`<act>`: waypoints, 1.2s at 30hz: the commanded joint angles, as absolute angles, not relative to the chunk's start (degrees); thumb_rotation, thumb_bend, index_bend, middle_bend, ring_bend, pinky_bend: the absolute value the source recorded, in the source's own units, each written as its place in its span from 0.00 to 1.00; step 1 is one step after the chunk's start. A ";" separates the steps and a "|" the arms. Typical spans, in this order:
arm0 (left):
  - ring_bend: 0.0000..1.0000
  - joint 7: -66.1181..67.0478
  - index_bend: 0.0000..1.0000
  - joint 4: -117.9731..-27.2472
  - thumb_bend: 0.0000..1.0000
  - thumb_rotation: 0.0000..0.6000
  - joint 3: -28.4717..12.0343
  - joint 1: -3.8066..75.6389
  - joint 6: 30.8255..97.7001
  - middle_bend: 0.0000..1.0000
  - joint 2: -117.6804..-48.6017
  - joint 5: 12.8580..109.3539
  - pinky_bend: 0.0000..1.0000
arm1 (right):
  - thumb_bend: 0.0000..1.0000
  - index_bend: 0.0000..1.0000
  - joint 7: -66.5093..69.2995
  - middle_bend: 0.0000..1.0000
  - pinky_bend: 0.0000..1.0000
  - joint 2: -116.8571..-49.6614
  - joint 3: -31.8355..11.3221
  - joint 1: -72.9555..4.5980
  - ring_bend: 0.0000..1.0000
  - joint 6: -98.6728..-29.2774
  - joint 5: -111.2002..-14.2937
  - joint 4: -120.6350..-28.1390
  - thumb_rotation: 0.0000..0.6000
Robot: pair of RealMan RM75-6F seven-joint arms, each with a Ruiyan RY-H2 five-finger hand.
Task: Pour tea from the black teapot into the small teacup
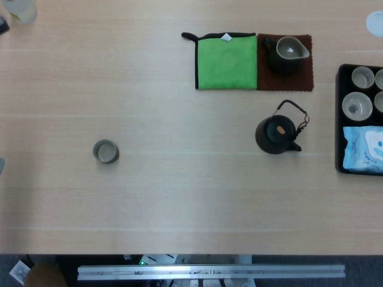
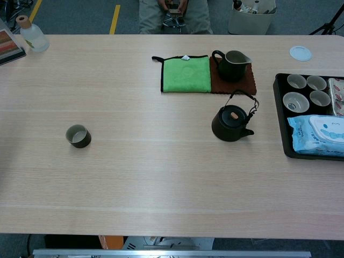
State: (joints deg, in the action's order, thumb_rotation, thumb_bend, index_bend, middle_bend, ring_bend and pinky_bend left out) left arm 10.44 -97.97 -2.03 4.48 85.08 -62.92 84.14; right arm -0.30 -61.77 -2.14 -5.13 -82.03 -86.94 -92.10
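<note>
Neither hand shows in the head view or the chest view, so how their fingers lie cannot be told. The black teapot [image 1: 277,135] [image 2: 231,123] stands upright on the pale wooden table [image 1: 179,197] [image 2: 161,183], right of centre, its lid on, its wire handle raised and its spout pointing toward the right. The small teacup [image 1: 106,151] [image 2: 78,136] stands well apart from it on the left part of the table, upright and open. Beyond the teapot lies a green cloth [image 1: 226,62] [image 2: 186,74], touching a brown mat [image 1: 302,66] [image 2: 250,83] on its right; a dark pitcher [image 1: 286,54] [image 2: 231,65] stands on that mat. At the right edge a black tray [image 1: 339,119] [image 2: 282,123] holds several pale cups [image 1: 357,106] [image 2: 295,101] and a blue pack of wipes [image 1: 364,149] [image 2: 318,135]. A small corked bottle [image 2: 31,35] stands at the far left corner, beside a book [image 2: 9,45], and a white disc [image 1: 375,23] [image 2: 300,52] lies near the far right edge
</note>
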 commanded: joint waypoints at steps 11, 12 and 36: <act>0.23 10.48 0.32 -98.41 0.25 1.00 -1.98 3.99 85.85 0.28 -62.81 84.21 0.22 | 0.10 0.37 -0.45 0.38 0.26 -60.79 -2.60 -8.35 0.28 -78.30 -88.18 -93.00 1.00; 0.23 10.45 0.32 -98.44 0.24 1.00 -1.94 4.00 85.77 0.28 -62.76 84.25 0.22 | 0.10 0.37 -0.58 0.38 0.26 -60.51 -2.64 -9.04 0.28 -77.53 -88.57 -93.33 1.00; 0.23 9.69 0.32 -98.12 0.25 1.00 -1.67 3.65 84.56 0.28 -62.09 82.53 0.22 | 0.00 0.37 -9.26 0.37 0.25 -67.87 -5.61 -30.84 0.27 -50.93 -88.59 -94.04 1.00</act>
State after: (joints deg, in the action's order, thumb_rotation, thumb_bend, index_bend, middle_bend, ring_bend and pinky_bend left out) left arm 9.69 -98.11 -1.68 3.67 84.57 -62.10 82.53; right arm -8.22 -66.35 -5.13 -29.51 -52.60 -89.60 -94.87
